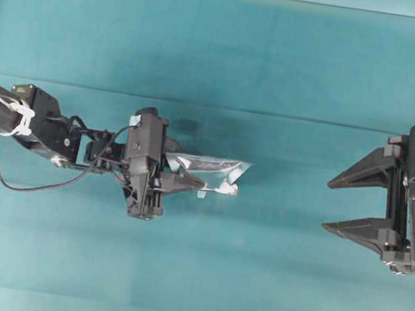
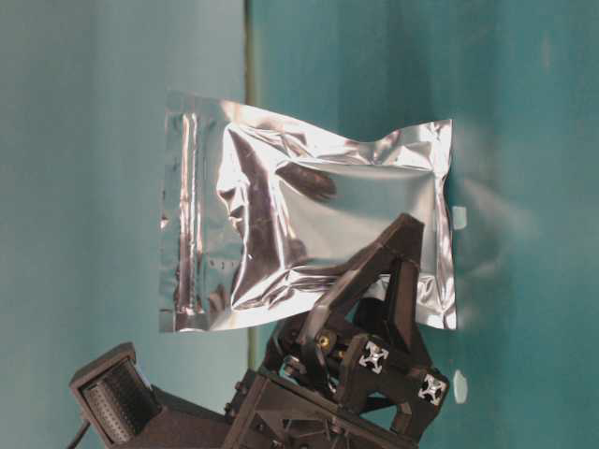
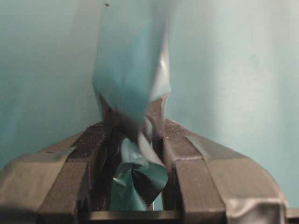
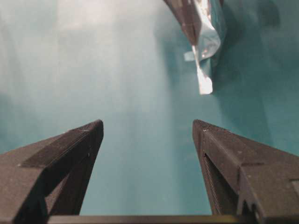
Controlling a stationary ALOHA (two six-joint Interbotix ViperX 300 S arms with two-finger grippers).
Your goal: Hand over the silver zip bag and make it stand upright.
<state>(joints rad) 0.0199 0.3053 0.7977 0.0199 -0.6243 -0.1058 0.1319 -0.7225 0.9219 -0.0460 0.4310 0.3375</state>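
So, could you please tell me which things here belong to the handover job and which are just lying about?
Belongs to the job:
- silver zip bag, held upright on the table
- left pincer, shut on the bag
- right pincer, open, apart from the bag

Just there:
- teal table cover

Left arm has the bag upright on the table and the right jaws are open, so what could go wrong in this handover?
1. The left gripper pinches only one end of the silver zip bag, so the floppy foil may sag or twist.
2. The right gripper is open but well apart from the bag; it may catch only the thin sealed edge and slip.
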